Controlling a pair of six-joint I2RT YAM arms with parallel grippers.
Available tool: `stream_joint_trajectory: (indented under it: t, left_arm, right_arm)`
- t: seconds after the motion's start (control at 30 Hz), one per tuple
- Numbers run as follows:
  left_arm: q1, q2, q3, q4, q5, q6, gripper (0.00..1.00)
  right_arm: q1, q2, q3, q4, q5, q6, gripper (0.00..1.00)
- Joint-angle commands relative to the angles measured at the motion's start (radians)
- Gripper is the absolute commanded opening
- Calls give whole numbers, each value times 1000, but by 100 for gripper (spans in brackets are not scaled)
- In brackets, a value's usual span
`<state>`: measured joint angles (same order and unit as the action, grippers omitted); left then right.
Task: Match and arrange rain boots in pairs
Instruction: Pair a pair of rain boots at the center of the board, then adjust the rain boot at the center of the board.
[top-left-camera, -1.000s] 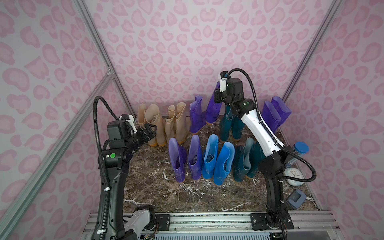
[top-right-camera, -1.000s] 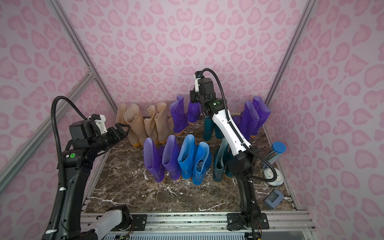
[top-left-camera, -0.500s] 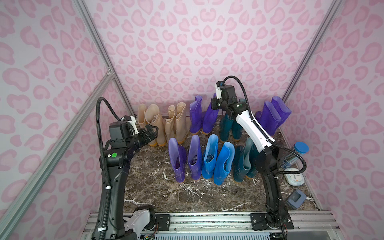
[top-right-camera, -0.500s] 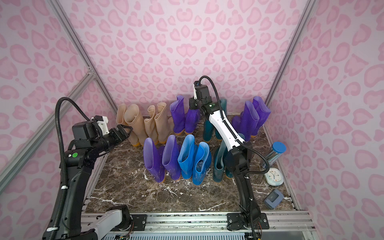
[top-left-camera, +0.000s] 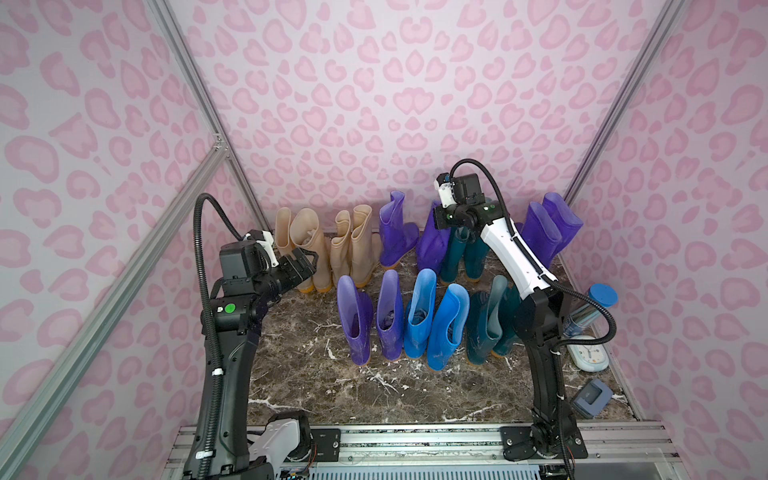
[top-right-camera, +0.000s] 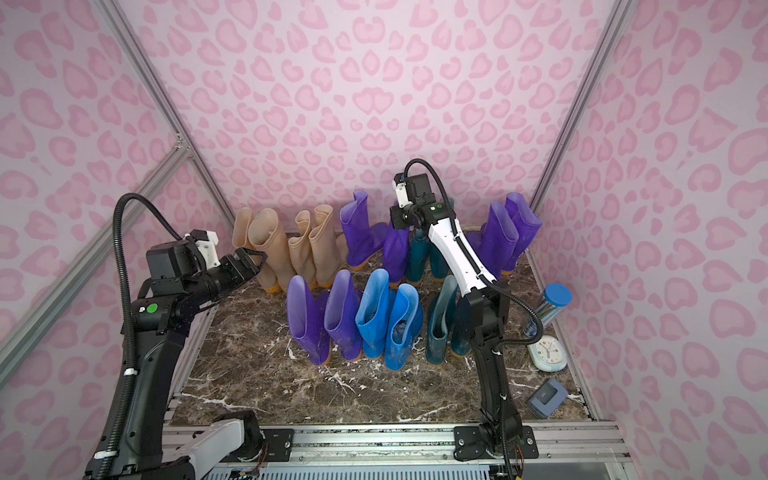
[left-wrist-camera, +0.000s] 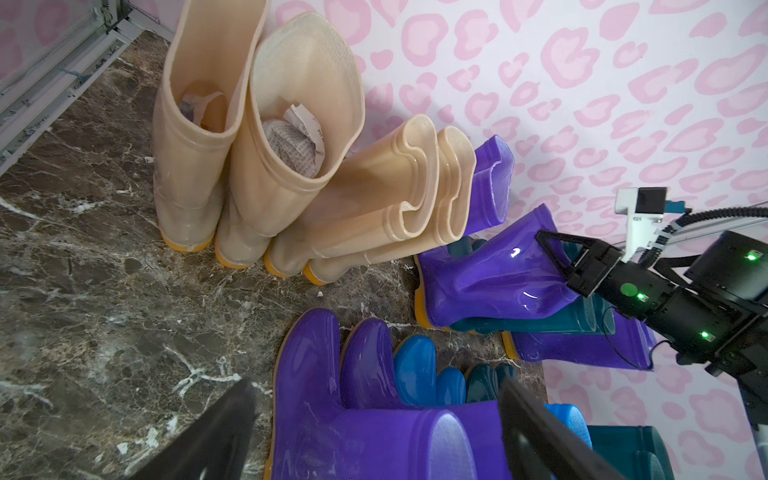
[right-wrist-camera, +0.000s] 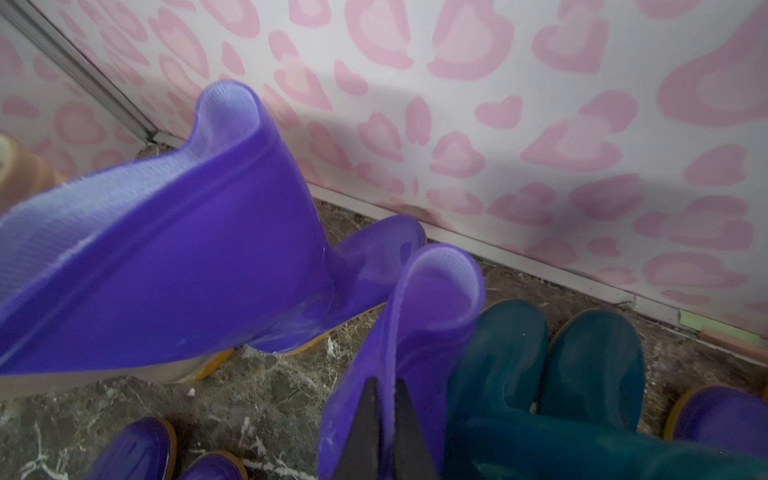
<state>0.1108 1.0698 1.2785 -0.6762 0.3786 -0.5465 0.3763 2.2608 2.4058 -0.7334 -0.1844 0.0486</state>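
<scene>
Rain boots stand on the marble floor in both top views. The back row has several beige boots (top-left-camera: 316, 245), a lone purple boot (top-left-camera: 395, 232), a dark teal pair (top-left-camera: 465, 257) and a purple pair (top-left-camera: 548, 228). The front row has purple (top-left-camera: 357, 320), blue (top-left-camera: 432, 324) and teal (top-left-camera: 486, 324) pairs. My right gripper (right-wrist-camera: 384, 388) is shut on the rim of another purple boot (right-wrist-camera: 419, 332), which hangs beside the lone purple boot (right-wrist-camera: 187, 257) with its sole at or just above the floor. My left gripper (top-left-camera: 305, 264) is open in front of the beige boots (left-wrist-camera: 266, 166), holding nothing.
At the right wall are a shiny cylinder with a blue cap (top-left-camera: 594, 307), a white clock (top-left-camera: 588, 359) and a small blue-grey device (top-left-camera: 592, 399). A metal rail (top-left-camera: 415, 440) runs along the front edge. Patterned walls close in the back and both sides.
The right arm has come down with the purple boot, bringing it low beside the lone purple boot at the back. The left arm has barely moved.
</scene>
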Motion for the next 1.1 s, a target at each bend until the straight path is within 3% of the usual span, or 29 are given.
stream_joint_trajectory:
  t: [0.0,0.07,0.1,0.13,0.23,0.33,0.5,0.7,0.83,0.93,1.07]
  left_arm:
    - [0,6,-3,41,17,-1,92]
    - [0,7,-2,49,24,-5,92]
    - [-2,9,-3,54,30,-8,92]
    - [-2,10,-3,57,36,-9,92]
    - [-18,31,22,61,70,14,94]
    - [-110,108,136,-8,41,97,97]
    - [-311,340,404,-103,-21,212,95]
    - [-454,708,819,-259,-112,326,92]
    - [-509,931,1093,-387,-325,354,88]
    - [-534,992,1142,-395,-449,343,87]
    - [-552,1024,1137,-366,-480,325,85]
  right_arm:
    - [-5,1,-24,-8,3,-81,0]
    - [-5,5,-23,-14,4,-82,0]
    - [-4,5,-23,-12,2,-76,5]
    - [-1,1,-22,-7,0,-63,21]
    - [15,-31,-22,29,-1,-27,46]
    - [31,-78,-20,74,12,23,56]
    - [45,-200,-82,136,94,109,63]
    - [46,-522,-530,372,158,224,65]
    - [45,-724,-785,472,168,250,68]
    - [44,-822,-875,483,173,251,70]
    - [38,-891,-929,473,177,243,70]
